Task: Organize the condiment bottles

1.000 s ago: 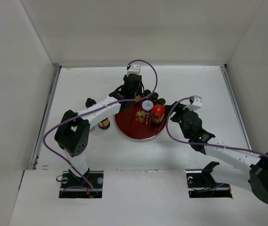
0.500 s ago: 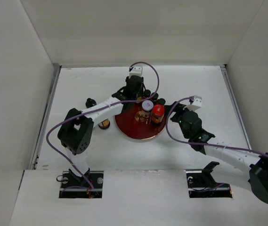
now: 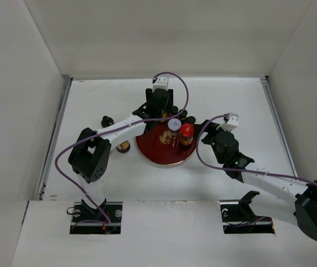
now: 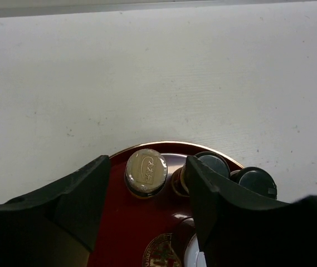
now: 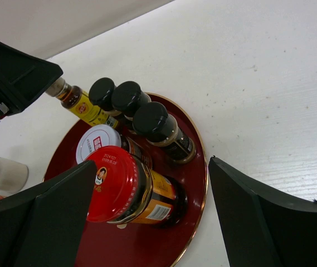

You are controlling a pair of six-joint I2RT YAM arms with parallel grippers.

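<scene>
Top view: round red tray mid-table. On tray: white-lidded jar, red-capped jar, black-capped bottles at far rim. Left gripper over tray's far edge. Right gripper just right of tray. Small jar just left of tray, dark bottle farther left.

Left wrist view: fingers spread, slim yellow bottle between them, untouched, at tray's far rim.

Right wrist view: fingers wide apart, nothing held, red-capped jar nearest.
</scene>
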